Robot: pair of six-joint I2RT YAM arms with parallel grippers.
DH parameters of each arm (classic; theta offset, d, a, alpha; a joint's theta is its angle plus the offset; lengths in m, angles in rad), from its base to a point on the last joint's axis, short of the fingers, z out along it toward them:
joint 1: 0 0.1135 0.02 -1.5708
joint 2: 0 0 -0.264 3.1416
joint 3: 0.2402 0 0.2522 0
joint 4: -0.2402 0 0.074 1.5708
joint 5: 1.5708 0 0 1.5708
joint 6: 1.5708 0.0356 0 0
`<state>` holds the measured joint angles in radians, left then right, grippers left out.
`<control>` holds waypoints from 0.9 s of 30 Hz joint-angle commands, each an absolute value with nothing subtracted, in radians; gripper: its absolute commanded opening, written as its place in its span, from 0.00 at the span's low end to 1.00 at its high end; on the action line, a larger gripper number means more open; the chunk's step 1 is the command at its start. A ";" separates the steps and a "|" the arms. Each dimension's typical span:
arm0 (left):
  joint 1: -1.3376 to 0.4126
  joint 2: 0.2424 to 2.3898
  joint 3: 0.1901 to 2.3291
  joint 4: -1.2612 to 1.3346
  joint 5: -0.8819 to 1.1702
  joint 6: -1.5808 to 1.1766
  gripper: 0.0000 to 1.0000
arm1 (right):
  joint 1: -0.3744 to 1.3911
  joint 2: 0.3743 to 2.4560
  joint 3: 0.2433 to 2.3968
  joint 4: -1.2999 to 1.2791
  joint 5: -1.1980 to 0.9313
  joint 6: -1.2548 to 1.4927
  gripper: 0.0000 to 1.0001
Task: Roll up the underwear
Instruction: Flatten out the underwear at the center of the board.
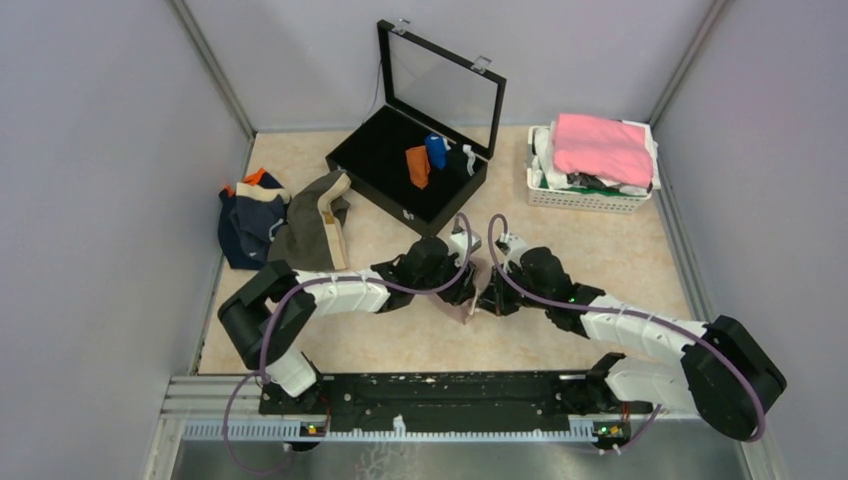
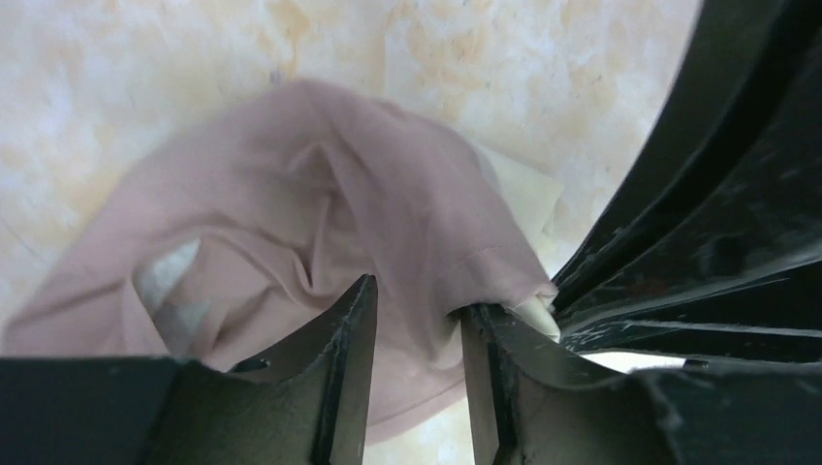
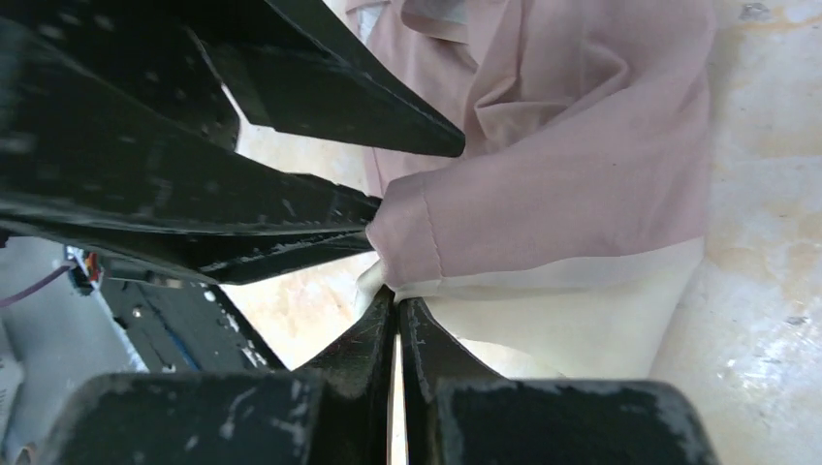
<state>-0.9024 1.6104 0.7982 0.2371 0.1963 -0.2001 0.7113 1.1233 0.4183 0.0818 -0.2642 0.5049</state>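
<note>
Beige tabletop [image 1: 400, 340] | left end effector [image 2: 417, 296] parted | right end effector [image 3: 395, 295] pinching pink-beige briefs [image 3: 543, 213]

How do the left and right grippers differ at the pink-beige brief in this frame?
The left gripper has jaws apart, cloth of the pale pink-beige brief bunched in the gap; the right gripper has jaws shut, pinching that brief's hemmed edge. The left gripper comes from the left, the right gripper from the right. Both work the same brief, close together.
</note>
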 commanded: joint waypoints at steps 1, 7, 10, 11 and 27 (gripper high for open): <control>-0.889 1.578 0.740 0.302 0.175 -0.355 0.45 | 0.718 1.157 0.415 0.179 -0.322 0.538 0.00; -0.869 1.498 0.678 0.252 0.079 -0.499 0.50 | 0.719 1.199 0.442 0.078 -0.250 0.517 0.00; -0.868 1.430 0.653 0.237 0.074 -0.540 0.53 | 0.718 1.194 0.442 0.042 -0.217 0.504 0.00; -0.870 1.417 0.650 0.235 0.080 -0.548 0.53 | 0.719 1.192 0.439 0.042 -0.216 0.502 0.00; -1.027 1.429 0.606 0.371 0.019 -0.708 0.62 | 0.716 1.209 0.435 0.111 -0.268 0.520 0.00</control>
